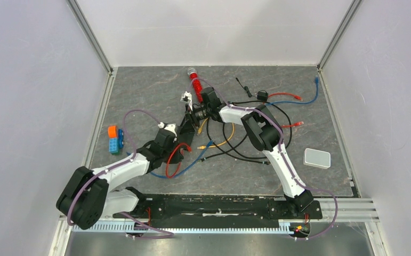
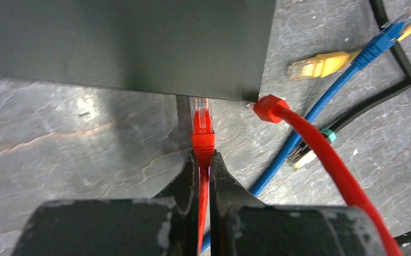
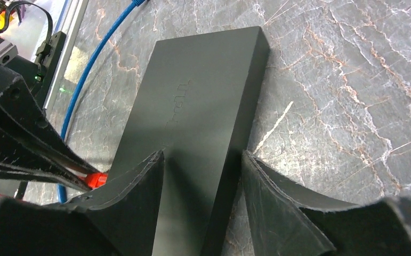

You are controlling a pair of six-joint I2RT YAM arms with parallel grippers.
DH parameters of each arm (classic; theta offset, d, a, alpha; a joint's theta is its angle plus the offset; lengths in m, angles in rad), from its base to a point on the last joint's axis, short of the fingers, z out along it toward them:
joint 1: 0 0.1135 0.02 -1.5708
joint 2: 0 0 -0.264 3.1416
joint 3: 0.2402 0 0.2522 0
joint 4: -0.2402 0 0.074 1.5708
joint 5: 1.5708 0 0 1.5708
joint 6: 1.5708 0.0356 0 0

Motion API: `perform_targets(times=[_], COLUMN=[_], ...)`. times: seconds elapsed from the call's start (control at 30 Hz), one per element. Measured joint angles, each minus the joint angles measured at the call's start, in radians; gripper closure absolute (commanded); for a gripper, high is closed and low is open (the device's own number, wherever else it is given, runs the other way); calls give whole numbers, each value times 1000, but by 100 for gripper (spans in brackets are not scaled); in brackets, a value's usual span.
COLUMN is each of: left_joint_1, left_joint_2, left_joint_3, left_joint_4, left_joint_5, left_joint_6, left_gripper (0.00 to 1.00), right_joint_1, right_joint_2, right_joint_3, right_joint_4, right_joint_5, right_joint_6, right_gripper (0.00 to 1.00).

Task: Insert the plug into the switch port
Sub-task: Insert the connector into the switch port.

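left tool (image 2: 203,160) pinches red plug (image 2: 201,118) | plug tip points straight at switch (image 2: 128,42) edge, touching | right tool (image 3: 203,181) spread around switch

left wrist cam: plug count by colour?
Red: 2 (held plug, loose plug)
Yellow plug: 1
Blue plug: 1
Teal-collared plug: 1
Total: 5
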Motion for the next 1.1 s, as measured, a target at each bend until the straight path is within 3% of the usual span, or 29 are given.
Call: perform_targets(times=[0.23, 0.57, 1.1], left_joint_1=[-1, -4, -37], left_joint_2=[68, 98, 142], left_joint_3=[40, 71, 131], left_joint_4=[31, 3, -59], left_joint_5=[76, 71, -13], left_joint_6=[13, 4, -15], left_gripper=[98, 98, 98], right_joint_1=[0, -2, -11], right_joint_2=[10, 10, -130], right_joint_3=[8, -15, -205], right_joint_4=[1, 40, 69], right_joint_5=[-35, -37, 141], right_joint_6=[-14, -13, 3], right_gripper=[44, 45, 46])
